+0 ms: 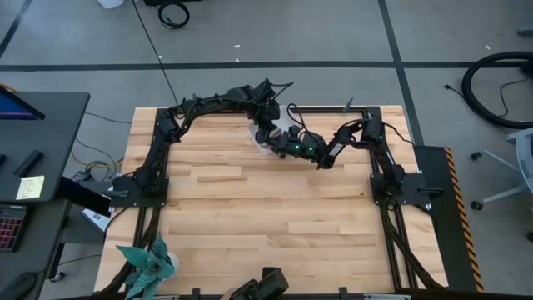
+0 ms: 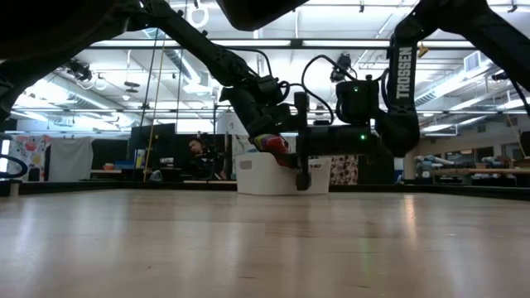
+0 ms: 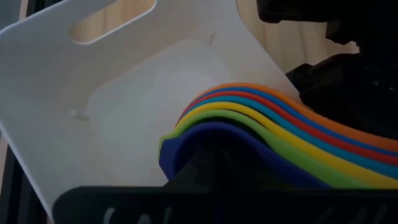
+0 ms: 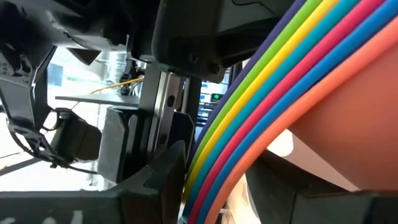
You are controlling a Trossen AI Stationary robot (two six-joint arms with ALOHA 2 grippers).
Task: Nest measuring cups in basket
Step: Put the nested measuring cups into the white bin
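The measuring cups sit nested in one stack [image 3: 273, 127], dark blue innermost and orange outermost. The stack hangs over the white basket [image 3: 124, 106], which stands at the table's far middle [image 1: 259, 138]. My left gripper [image 3: 208, 169] reaches down from the far left and is shut at the dark blue cup [image 3: 186, 146]. My right gripper [image 4: 242, 199] lies level, coming from the table's right, with the stack [image 4: 280, 81] between its fingers. In the low view the stack shows as a red patch [image 2: 273, 143] above the basket [image 2: 265, 177]. My left gripper comes slanting down from the far left onto the dark blue cup's rim [image 3: 177, 149]. Its own body hides the fingertips, so the kind of hold does not show. The stack is tilted above the basket's floor. My right gripper has the nested stack between its two fingers, one finger [image 4: 158, 177] on the dark blue inner side and the other beyond the orange outer bowl [image 4: 348, 130]. The fingers come level from the table's right. The stack is clear of the table, over the basket.
A teal spiky plant [image 1: 146, 263] stands at the table's near left corner. Bare wood [image 1: 266, 217] stretches from the basket to the near edge. A dark desk with a screen [image 1: 33, 125] stands left of the table. A person [image 2: 195, 149] shows far behind in the room.
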